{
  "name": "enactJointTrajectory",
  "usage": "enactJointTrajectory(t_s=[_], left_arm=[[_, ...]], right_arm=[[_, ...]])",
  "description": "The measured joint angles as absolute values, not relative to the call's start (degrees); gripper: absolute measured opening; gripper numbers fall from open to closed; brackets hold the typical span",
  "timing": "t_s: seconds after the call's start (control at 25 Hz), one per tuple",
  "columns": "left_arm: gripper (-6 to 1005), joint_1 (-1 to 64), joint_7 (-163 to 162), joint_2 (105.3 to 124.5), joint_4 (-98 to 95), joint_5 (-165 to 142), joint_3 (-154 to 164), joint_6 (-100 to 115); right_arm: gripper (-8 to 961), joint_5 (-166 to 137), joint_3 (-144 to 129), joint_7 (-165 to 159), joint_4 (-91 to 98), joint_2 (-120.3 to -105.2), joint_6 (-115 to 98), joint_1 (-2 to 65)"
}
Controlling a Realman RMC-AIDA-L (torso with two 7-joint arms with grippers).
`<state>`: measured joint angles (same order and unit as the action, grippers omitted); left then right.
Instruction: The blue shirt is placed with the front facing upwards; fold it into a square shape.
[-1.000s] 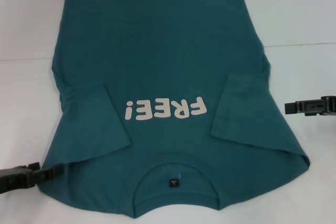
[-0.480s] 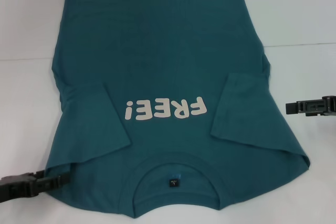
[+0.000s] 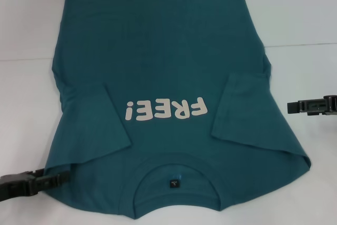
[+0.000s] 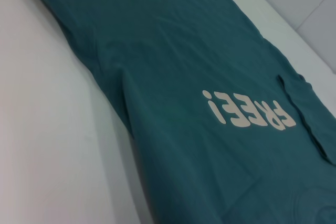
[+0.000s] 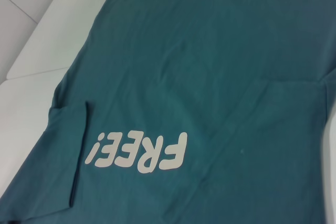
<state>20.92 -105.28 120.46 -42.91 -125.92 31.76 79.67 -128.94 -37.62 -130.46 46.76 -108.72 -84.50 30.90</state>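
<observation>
Since a second ago the left gripper (image 3: 52, 181) has edged further onto the blue shirt (image 3: 168, 67), which fills the frame's centre, collar toward the bottom edge. Its tip touches the lower-left shoulder corner; the right gripper (image 3: 293, 107) waits mid-right, just beside the sleeve. The left pincer is open, but I cannot tell the right one's spread; pinch each shoulder edge cleanly through both layers.

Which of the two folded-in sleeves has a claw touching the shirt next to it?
The sleeve on the robot's left: the left claw reaches the blue shirt's edge just below it. The right claw stays clear of the right sleeve.
</observation>
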Motion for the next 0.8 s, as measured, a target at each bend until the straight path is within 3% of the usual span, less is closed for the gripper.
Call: enactJointTrajectory(t_s=[0.44,0.8], left_arm=[[803,21.7,-105.0,120.5,-42.6,-126.1,32.8,78.1],[484,22.3,-105.5,120.3,-41.5,-126.1,33.0,77.4]], right_arm=[[915,-128.9,-37.5,-130.5,46.4,-108.71,-84.4,30.9],[916,-128.9,-37.3,-130.7,46.3,-108.72,-84.9,30.9]])
